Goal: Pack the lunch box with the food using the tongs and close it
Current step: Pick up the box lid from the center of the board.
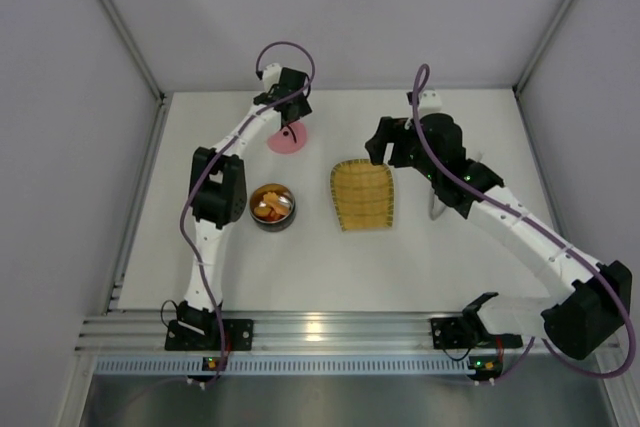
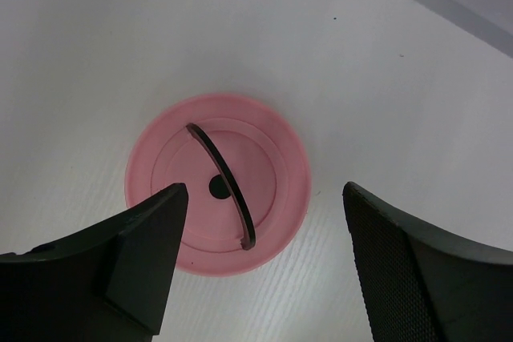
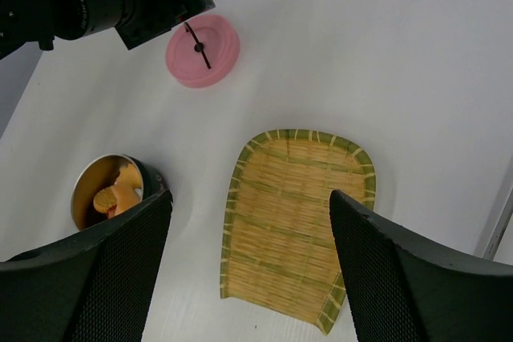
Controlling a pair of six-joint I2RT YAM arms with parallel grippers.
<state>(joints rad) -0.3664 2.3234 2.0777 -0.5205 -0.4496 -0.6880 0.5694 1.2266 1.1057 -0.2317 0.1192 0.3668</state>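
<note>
Food [image 3: 112, 195] already in box [image 3: 154, 180], so packing looks done. Lid [image 2: 216, 182] on table, apart from box, not yet on. L gripper [image 2: 264, 187] over lid, jaws spread. R gripper [image 3: 250, 195] spread, holding nothing.

- You see a yellow woven tray [image 1: 363, 195], green-edged, lying flat near the middle of the white desk [image 1: 320, 262].
- A metal rail [image 1: 330, 329] runs along the near desk edge.

Pink lid [image 2: 258, 172], yellow woven tray [image 3: 296, 222]
</note>
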